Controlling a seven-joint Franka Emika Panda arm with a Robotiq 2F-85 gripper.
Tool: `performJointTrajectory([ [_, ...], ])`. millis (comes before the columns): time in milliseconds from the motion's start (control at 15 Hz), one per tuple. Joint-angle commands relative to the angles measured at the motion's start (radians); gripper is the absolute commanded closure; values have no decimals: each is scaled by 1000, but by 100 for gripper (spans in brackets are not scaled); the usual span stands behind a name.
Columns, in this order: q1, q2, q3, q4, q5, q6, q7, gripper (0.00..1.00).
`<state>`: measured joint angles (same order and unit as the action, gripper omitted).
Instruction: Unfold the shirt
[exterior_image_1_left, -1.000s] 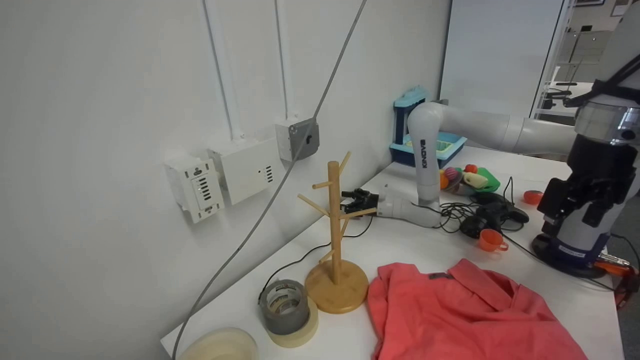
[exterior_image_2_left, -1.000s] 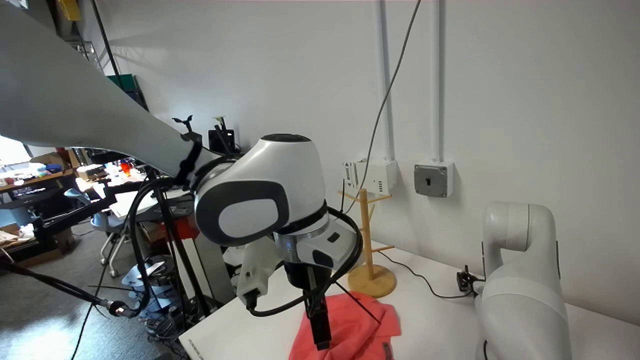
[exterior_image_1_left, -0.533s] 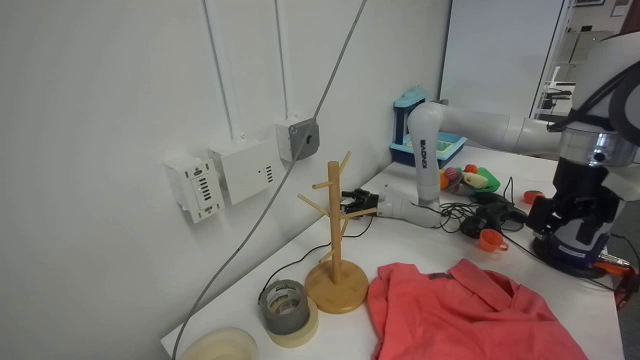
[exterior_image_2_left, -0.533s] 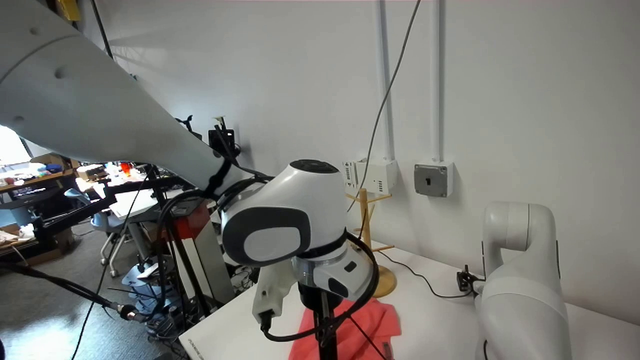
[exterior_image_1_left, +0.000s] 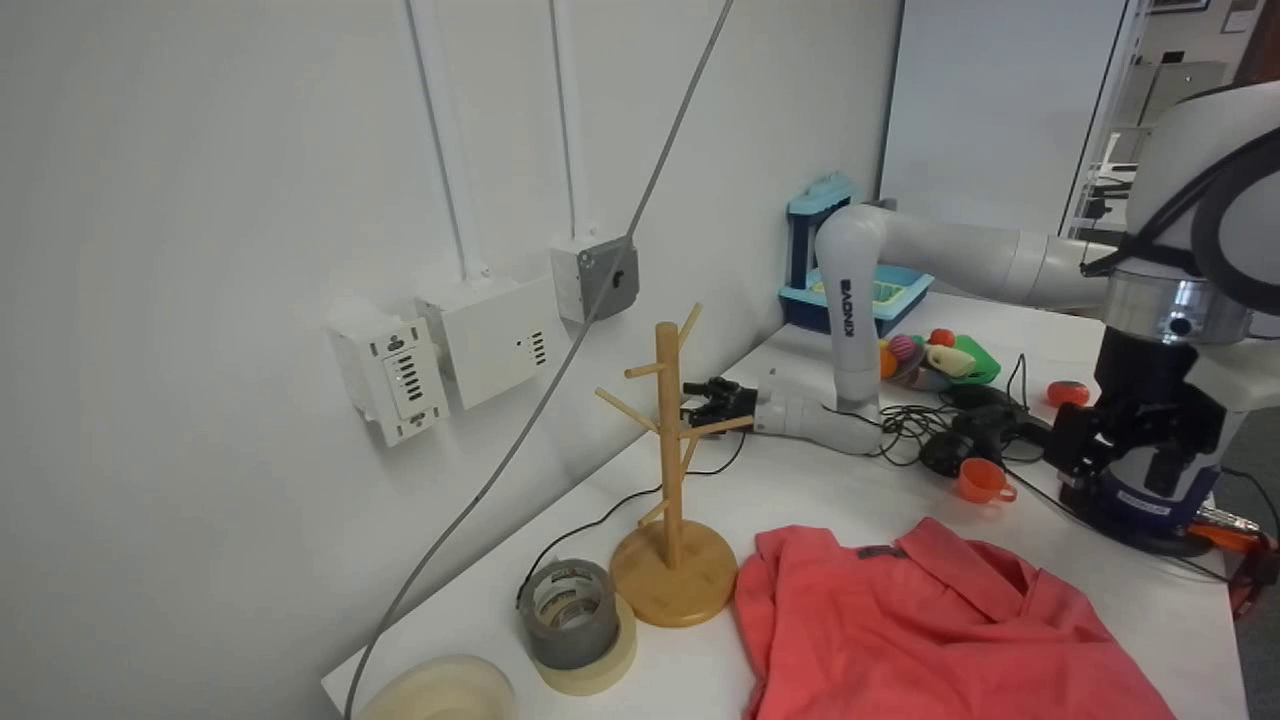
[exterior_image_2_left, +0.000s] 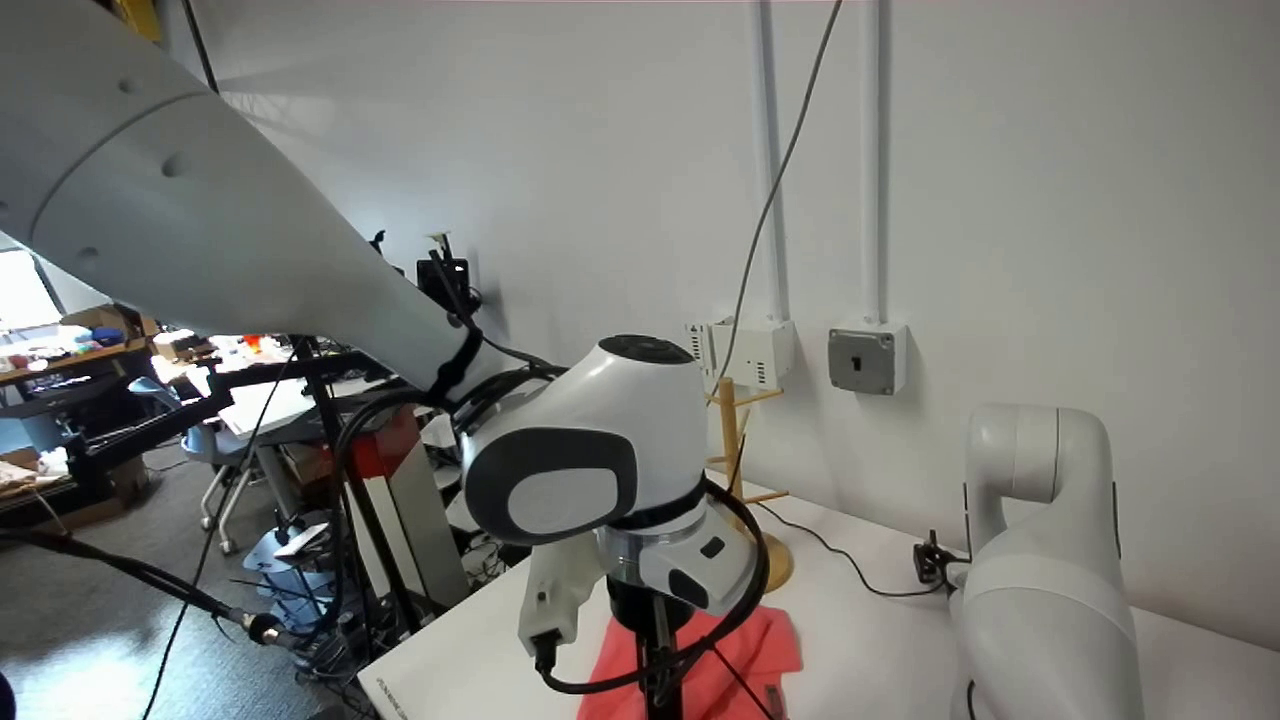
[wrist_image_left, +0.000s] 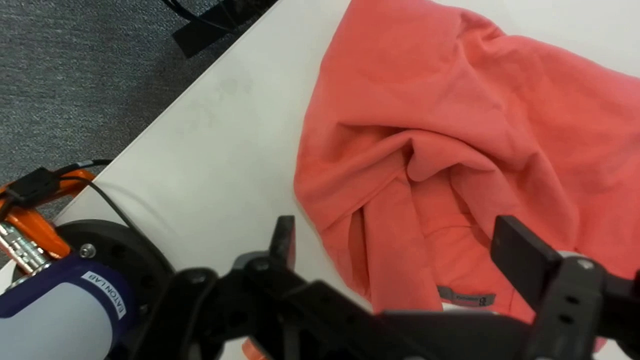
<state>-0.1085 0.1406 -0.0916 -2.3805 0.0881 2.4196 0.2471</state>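
Observation:
The salmon-red shirt (exterior_image_1_left: 930, 640) lies bunched and folded on the white table. In the wrist view the shirt (wrist_image_left: 440, 90) shows thick folds around its open collar and a grey label (wrist_image_left: 467, 298) inside the neck. It also shows in an exterior view (exterior_image_2_left: 740, 650), partly hidden behind my arm. No printed mark shows on the shirt's cloth. My gripper (wrist_image_left: 395, 232) is open and empty, pointing down; its fingertips frame the collar side of the shirt from above. In both exterior views the gripper (exterior_image_1_left: 1115, 460) (exterior_image_2_left: 660, 700) hangs above the table, apart from the shirt, its tips cut off in one.
A wooden mug-tree stand (exterior_image_1_left: 672, 450) is beside the shirt, with tape rolls (exterior_image_1_left: 570, 615) near it. A second white arm (exterior_image_1_left: 850, 300) rests along the wall; its purple-banded base (wrist_image_left: 65, 305) stands near the table edge. An orange cup (exterior_image_1_left: 983, 481) and black controllers (exterior_image_1_left: 985, 430) lie behind the shirt.
My arm and gripper have moved lower, leftward in an exterior view showing the tape rolls and rightward where the arm fills the foreground. The shirt has not moved.

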Motion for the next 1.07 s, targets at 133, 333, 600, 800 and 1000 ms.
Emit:
performJointTrajectory([
  [133,9,169,-23,116,-16,45,47,0],
  [333,12,258,-27,174,-9,69,43,0],
  [600,14,354,-29,232,4,114,43,0],
  [800,18,411,-37,257,8,149,63,0],
  [1000,20,447,-47,268,15,169,91,0],
])
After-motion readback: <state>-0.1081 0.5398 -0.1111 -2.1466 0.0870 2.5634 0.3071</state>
